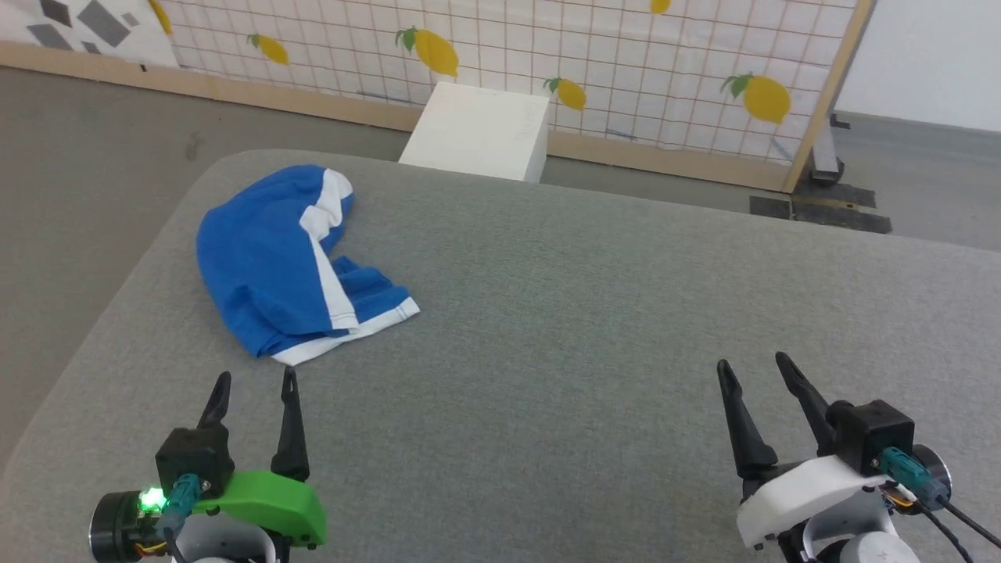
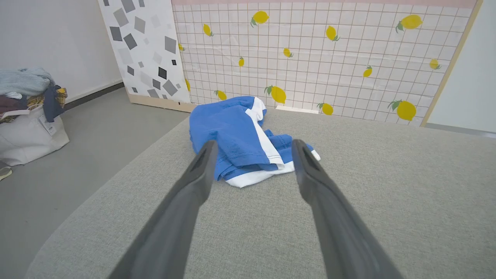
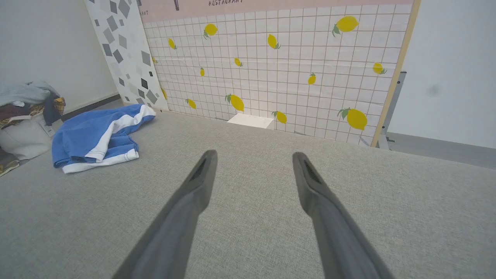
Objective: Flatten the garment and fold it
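Observation:
The garment (image 1: 266, 266), bright blue shorts with white stripes and a white hem, lies crumpled in a heap at the far left of the grey padded table (image 1: 594, 313). My left gripper (image 1: 258, 381) is open just short of its near hem, holding nothing. In the left wrist view the garment (image 2: 236, 135) sits straight ahead between my open fingers (image 2: 201, 170). Over at the near right of the table my right gripper (image 1: 751, 367) also stands open, far from the cloth. The right wrist view has the garment (image 3: 97, 135) off to its left.
A white box (image 1: 477, 129) stands on the floor past the table's far edge, in front of a lemon-patterned tiled panel (image 1: 626, 55). A pale bag heaped with clothes (image 2: 27, 112) sits on the floor to the left. The table's left edge (image 1: 94, 328) runs close beside the garment.

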### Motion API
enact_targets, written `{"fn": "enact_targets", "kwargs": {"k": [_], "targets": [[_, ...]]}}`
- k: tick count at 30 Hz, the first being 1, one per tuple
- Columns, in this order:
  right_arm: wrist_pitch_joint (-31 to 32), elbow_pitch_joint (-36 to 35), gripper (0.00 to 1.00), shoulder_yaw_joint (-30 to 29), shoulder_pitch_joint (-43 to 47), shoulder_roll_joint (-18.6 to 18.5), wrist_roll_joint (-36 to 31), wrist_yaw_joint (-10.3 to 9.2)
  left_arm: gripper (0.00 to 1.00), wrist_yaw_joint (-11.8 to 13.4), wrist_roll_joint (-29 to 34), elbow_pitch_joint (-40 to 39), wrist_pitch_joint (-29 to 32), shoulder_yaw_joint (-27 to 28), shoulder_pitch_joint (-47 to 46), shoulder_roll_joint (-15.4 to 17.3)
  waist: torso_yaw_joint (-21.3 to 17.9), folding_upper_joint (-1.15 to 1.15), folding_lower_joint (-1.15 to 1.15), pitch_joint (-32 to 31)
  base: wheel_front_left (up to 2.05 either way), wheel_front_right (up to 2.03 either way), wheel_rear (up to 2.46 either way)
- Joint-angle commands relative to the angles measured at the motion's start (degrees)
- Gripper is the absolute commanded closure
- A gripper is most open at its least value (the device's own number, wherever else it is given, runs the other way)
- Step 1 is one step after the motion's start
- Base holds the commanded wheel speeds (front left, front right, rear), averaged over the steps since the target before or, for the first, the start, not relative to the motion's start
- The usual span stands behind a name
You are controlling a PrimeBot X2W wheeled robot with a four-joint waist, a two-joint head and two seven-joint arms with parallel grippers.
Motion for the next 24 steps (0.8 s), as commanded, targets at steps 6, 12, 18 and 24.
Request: {"fn": "enact_targets", "kwargs": {"k": [6,12,18,24], "targets": [[-1.24,1.24,0.0,0.73,0.32,0.0,0.84,-0.05,0.0,-0.52,-0.76,0.18,-1.28,0.77,1.16,0.04,2.42,0.0,0.0,-0.09,0.0,0.0,0.0],[-1.95,2.18,0.0,1.01,0.04,0.0,1.19,-0.05,0.0,-0.63,-1.05,0.34,-1.98,1.18,1.5,0.01,3.92,0.0,0.0,-0.02,0.0,0.0,0.0],[-2.65,3.09,0.0,1.24,0.0,0.0,1.76,-0.06,0.0,-0.78,-1.4,0.57,-2.68,1.59,1.79,-0.03,5.24,0.0,0.0,-0.01,0.0,0.0,0.0],[-3.36,4.11,0.0,1.56,-0.11,0.0,2.36,-0.06,0.0,-0.82,-1.66,0.68,-3.39,1.95,2.13,-0.07,6.17,0.0,0.0,-0.14,0.0,0.0,0.0]]}}
